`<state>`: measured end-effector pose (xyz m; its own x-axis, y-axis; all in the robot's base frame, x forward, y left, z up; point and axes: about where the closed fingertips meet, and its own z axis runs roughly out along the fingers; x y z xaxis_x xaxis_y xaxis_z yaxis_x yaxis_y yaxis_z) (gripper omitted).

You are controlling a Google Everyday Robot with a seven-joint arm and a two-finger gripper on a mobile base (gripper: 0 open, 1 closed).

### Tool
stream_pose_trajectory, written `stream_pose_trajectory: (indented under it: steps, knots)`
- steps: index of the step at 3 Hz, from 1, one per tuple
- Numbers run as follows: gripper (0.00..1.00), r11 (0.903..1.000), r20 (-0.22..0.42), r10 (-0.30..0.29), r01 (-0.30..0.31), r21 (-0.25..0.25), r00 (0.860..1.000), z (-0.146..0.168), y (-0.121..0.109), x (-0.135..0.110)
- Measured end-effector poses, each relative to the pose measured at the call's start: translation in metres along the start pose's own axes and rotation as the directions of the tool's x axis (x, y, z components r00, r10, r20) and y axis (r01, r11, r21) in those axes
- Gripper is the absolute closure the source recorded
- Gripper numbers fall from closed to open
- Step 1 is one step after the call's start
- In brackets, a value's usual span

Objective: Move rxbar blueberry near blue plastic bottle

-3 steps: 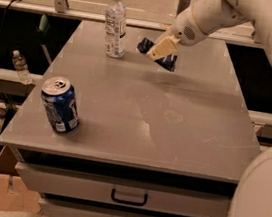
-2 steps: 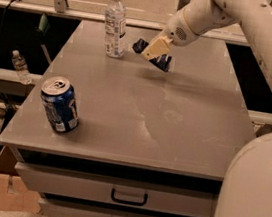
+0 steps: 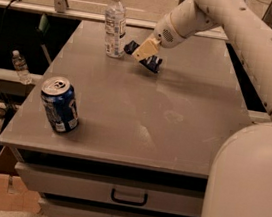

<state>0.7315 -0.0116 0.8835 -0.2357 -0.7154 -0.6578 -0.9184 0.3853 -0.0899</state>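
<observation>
The blue plastic bottle [image 3: 115, 23], clear with a white cap and white label, stands upright at the back left of the grey table [image 3: 140, 116]. My gripper [image 3: 143, 54] is just right of the bottle, low over the table, shut on the rxbar blueberry [image 3: 150, 61]. The dark navy bar sticks out on both sides of the tan fingers [image 3: 145, 50]. The bar sits a short way right of the bottle's base.
A blue soda can [image 3: 59, 105] stands near the table's front left. A tiny bottle [image 3: 20, 66] stands off the table on the left. Drawers [image 3: 128, 196] lie below the table front. My white arm [image 3: 246, 40] reaches in from the right.
My gripper has carried the bar leftward and down, closer to the bottle and the table top. The can and bottle have not moved.
</observation>
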Motion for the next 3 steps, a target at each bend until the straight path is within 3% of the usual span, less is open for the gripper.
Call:
stream_pose_trajectory:
  steps: [1,3]
  knots:
    - [1.00,0.9995,0.000,0.029,-0.029,0.014,1.000,0.019,-0.003,0.000]
    - [0.60,0.9977,0.012,0.056,-0.056,0.038,0.998,0.036,-0.015,-0.004]
